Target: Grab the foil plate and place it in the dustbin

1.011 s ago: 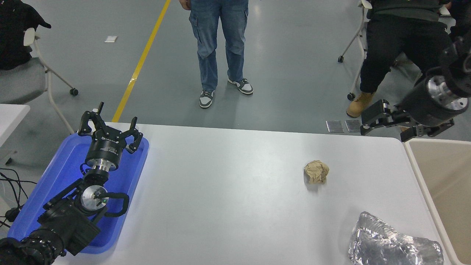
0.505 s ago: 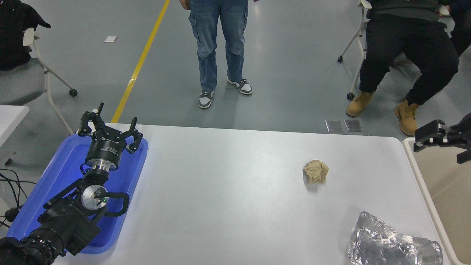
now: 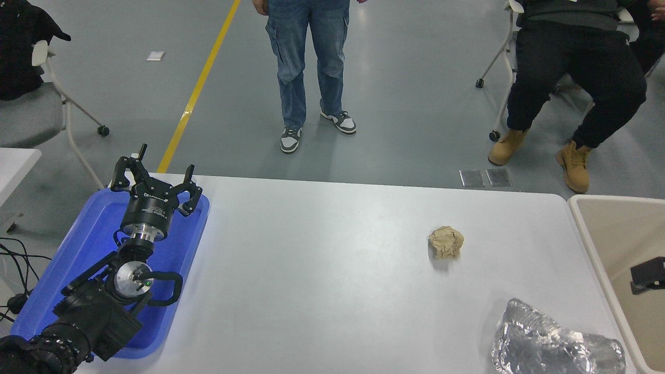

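A white counter (image 3: 322, 270) fills the lower half of the frame. The task has not really begun: the foil plate (image 3: 556, 345), a crumpled, shiny silver sheet, lies flat on the counter in the lower right corner of the frame, untouched and partly cut off by the bottom edge. Nothing grips it. The dustbin (image 3: 587, 239), a beige bin with a pale rim, stands just past the counter's right edge, close beside the plate, its tan inside apparently bare. Picking up, carrying and dropping all remain to be done.

Only a small dark part of the right gripper (image 3: 647, 278) shows at the right edge of the frame, over the bin's opening; whether its jaws are spread or closed cannot be told. The left gripper (image 3: 156, 182) is parked at the lower left above a blue tray (image 3: 78, 254), its jaws spread and holding nothing.

A small brown paper ball (image 3: 446, 242) sits up and to the left of the plate, well apart from it. The plate lies near the counter's right and near edges, so the path to the bin looks short and unobstructed. Three people wait beyond the far edge, at the top of the frame.
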